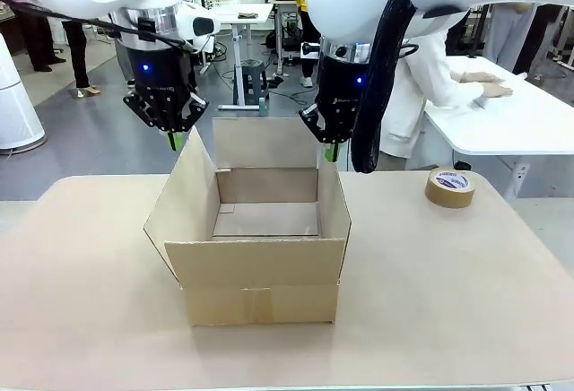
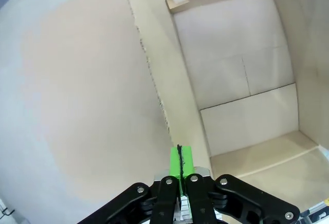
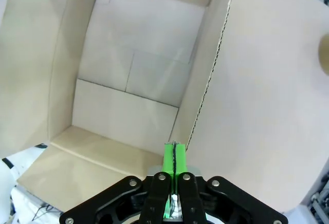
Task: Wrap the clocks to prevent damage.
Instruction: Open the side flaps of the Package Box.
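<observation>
Now left gripper (image 1: 175, 140) and right gripper (image 1: 332, 151) are both closed, pads together, above the cardboard box (image 1: 256, 270) flaps, frame centre.

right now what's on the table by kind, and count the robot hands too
cardboard box, open: 1
tape roll: 1
robot hands, both shut: 2 (left hand, right hand)
total: 4
</observation>
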`<state>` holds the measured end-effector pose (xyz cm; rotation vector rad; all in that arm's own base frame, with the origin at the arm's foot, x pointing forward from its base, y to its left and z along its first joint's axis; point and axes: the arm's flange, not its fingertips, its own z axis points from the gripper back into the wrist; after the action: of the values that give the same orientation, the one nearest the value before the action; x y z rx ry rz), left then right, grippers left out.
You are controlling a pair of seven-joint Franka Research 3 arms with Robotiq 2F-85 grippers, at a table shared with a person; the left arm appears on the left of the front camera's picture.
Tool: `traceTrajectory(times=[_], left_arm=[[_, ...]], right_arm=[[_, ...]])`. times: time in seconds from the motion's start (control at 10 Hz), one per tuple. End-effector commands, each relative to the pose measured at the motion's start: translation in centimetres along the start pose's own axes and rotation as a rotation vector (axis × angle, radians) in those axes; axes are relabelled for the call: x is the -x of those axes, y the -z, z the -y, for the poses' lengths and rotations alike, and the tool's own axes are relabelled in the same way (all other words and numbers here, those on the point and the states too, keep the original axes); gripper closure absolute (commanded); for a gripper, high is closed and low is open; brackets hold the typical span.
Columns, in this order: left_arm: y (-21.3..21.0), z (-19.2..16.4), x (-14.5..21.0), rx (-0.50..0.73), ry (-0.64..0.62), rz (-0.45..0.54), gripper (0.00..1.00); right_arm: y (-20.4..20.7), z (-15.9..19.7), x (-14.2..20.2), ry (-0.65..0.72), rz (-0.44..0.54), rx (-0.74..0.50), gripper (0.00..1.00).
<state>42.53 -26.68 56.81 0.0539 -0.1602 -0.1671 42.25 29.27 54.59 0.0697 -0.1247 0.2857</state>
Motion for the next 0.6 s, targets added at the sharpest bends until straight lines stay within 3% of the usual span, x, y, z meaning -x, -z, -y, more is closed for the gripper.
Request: traceTrajectory(times=[0.0,0.5], left_arm=[[1.3,-0.3,-0.4,0.088,-0.009,0.004,1.00],[4.4,-0.5,-2.0,0.103,-0.028,-0.063,1.00]], right_arm=[[1.4,-0.2,-0.3,0.011,0.002,-0.006,0.99],[3.7,0.4,-1.6,0.026,-0.032,-0.049,0.99]])
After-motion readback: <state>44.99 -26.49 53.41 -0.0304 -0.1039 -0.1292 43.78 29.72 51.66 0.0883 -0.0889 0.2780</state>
